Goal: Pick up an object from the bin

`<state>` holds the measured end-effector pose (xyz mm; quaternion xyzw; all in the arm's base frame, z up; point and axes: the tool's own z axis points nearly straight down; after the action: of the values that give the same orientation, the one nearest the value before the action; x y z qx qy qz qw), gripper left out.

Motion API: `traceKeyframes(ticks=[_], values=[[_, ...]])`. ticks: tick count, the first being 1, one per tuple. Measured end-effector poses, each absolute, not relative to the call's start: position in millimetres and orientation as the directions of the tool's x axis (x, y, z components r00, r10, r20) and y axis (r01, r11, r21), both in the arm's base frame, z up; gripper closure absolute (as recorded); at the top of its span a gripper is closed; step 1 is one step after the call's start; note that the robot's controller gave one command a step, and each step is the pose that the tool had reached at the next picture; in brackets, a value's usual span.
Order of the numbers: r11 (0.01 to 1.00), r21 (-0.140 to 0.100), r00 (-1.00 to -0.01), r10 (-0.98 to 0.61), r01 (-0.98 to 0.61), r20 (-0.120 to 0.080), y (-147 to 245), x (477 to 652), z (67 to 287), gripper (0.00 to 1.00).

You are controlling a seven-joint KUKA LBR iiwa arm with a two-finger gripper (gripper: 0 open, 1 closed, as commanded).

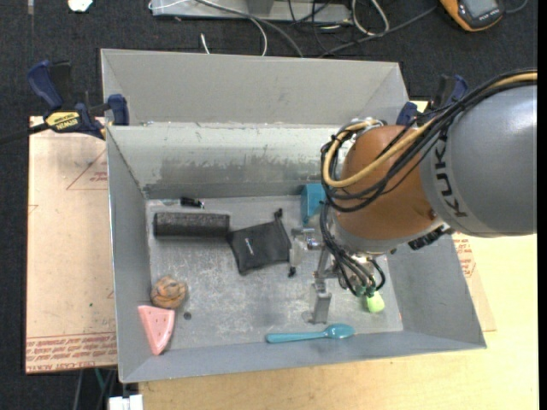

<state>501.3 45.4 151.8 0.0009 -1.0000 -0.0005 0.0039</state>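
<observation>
Gripper [320,307] low over near-right floor of bin [239,310]; pincer gap: cannot tell from this angle. Teal spoon [309,335] lies just nearward, small green thing [373,303] just right. Likely best: centre over spoon handle, straddle crosswise, descend straight, keep off bin's near side.
</observation>
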Motion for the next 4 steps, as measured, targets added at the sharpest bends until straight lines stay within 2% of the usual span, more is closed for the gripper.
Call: traceKeyframes(ticks=[1,2,3,4], values=[[1.0,0.001,-1.0,0.0,0.0,0.0,45.2,503.2,156.1,0.0],[0.994,0.003,-0.994,0.109,0.109,-0.004,53.2,565.1,92.9,0.0],[0.983,0.003,-0.983,0.183,0.183,0.0,73.2,574.3,118.5,0.0],[0.988,0.004,-0.988,0.156,0.156,-0.007,62.9,578.3,94.8,0.0]])
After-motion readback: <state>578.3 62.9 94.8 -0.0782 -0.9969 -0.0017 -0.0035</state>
